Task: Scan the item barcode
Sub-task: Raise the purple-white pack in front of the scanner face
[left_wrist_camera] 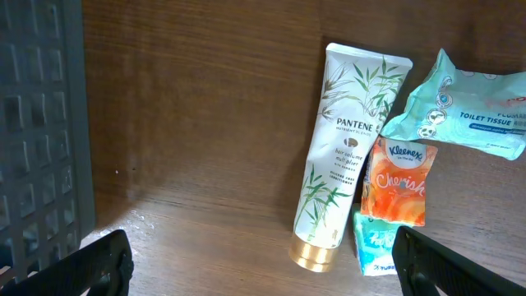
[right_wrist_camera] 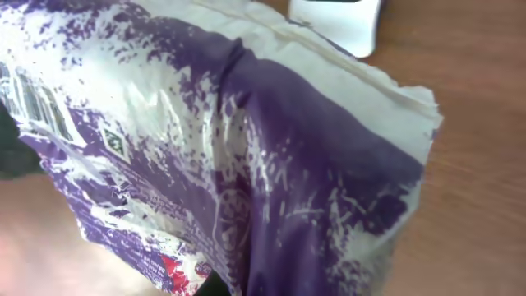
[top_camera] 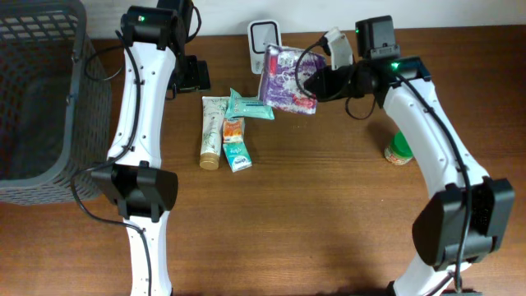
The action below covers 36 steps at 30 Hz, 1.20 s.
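The purple packet (top_camera: 286,80) is clamped in the closed right gripper (top_camera: 311,82), just beside the white scanner (top_camera: 265,37) (cut off in the wrist view, where the fingers are hidden). The left gripper (left_wrist_camera: 267,267) is spread wide, empty.

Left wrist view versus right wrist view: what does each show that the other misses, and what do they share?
Only left wrist: the Pantene tube, orange Kleenex pack, toilet tissue pack and grey basket wall. Only right wrist: the purple packet close up, barcode stripes at its left edge, and the corner of a white device. Both: the brown table.
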Tool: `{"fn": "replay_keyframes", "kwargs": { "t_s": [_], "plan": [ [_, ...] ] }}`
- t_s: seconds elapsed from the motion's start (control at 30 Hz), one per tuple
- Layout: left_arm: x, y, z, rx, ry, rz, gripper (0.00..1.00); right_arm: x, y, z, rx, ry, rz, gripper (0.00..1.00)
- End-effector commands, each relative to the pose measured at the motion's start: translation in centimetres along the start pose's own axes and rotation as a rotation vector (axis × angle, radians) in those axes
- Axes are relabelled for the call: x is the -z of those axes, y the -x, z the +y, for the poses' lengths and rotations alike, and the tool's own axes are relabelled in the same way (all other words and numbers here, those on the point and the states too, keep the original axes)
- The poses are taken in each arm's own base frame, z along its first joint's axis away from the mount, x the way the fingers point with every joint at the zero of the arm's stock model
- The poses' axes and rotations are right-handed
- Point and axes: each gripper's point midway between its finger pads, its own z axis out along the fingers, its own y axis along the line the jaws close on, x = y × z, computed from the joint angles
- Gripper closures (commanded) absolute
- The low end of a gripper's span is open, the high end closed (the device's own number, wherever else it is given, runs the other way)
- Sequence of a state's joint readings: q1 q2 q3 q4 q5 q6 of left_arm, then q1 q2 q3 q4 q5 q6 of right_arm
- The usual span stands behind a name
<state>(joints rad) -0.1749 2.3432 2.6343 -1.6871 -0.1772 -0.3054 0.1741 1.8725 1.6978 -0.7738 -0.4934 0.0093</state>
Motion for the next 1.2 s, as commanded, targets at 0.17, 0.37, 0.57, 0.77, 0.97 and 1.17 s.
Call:
{"fn": "replay_keyframes", "kwargs": {
  "t_s": [0.17,0.37,0.57,0.77,0.97,1.17],
  "plan": [
    [0.3,0.0,0.0,-0.020,0.011,-0.009,0.01,0.6,1.4,2.5,0.142,-0.149,-0.055,0.96],
    [0.3,0.0,0.0,-0.020,0.011,-0.009,0.01,0.6,1.4,2.7,0.138,-0.134,-0.055,0.96],
    [0.3,0.0,0.1,-0.020,0.011,-0.009,0.01,0.6,1.5,3.0,0.112,-0.115,-0.062,0.96],
    [0.3,0.0,0.1,-0.020,0.011,-0.009,0.01,4.0,-1.0,-5.8,0.008,-0.660,0.021,0.96],
    [0.3,0.0,0.0,-0.020,0.011,-0.009,0.01,6.6,-5.1,-11.3,-0.031,-1.054,0.190,0.96],
    [0.3,0.0,0.0,-0.020,0.011,-0.009,0.01,0.1,-11.0,-11.3,0.130,-1.172,0.481,0.96]
  ]
}}
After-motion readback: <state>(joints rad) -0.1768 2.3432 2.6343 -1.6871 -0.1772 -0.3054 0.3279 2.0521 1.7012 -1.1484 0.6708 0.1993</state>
